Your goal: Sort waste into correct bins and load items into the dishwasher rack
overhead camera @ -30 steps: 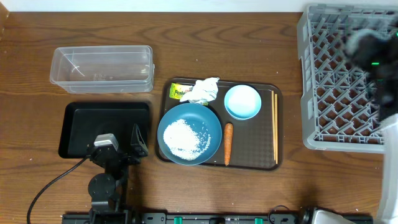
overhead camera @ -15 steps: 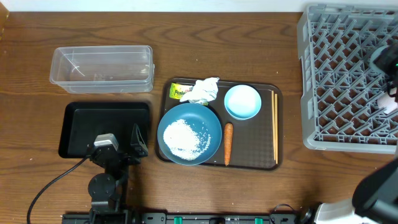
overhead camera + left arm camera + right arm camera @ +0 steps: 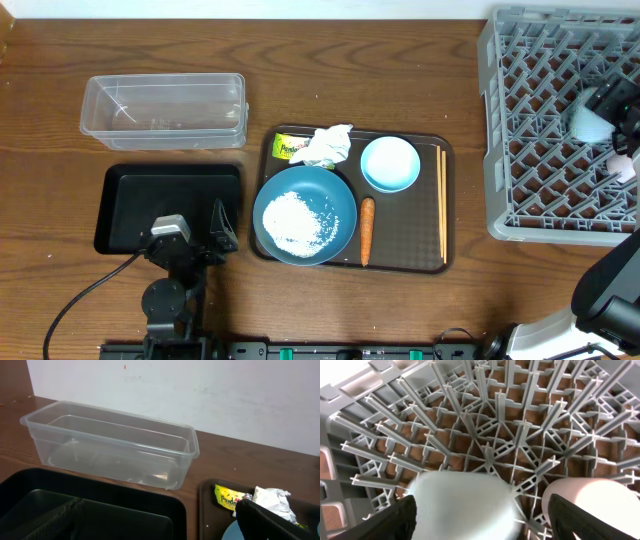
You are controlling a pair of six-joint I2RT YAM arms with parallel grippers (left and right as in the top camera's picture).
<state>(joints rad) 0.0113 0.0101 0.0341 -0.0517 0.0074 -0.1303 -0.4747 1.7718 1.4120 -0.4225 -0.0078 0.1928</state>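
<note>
In the right wrist view a small white cup (image 3: 462,507) shows blurred over the lattice of the dishwasher rack (image 3: 485,420). It lies between my right gripper's (image 3: 480,520) wide-apart fingers, close to the left one and clear of the right one. From overhead the cup (image 3: 588,122) sits in the rack (image 3: 540,140) beside the right gripper (image 3: 612,118). My left gripper (image 3: 195,237) rests open and empty at the near edge of the black tray (image 3: 130,205), in front of the clear tub (image 3: 165,110). The plate (image 3: 340,195) holds rice (image 3: 298,218).
A brown serving tray (image 3: 405,240) carries the plate, a light-blue bowl (image 3: 390,163), carrot (image 3: 367,230), chopsticks (image 3: 442,205), napkin (image 3: 328,145) and wrapper (image 3: 289,148). A second pale rounded thing (image 3: 622,165) lies in the rack near the cup. The left arm's cable (image 3: 75,295) trails on the table.
My right arm came down into the rack and its jaws spread wider; the white cup now shows loose between them. The left arm has not moved.
</note>
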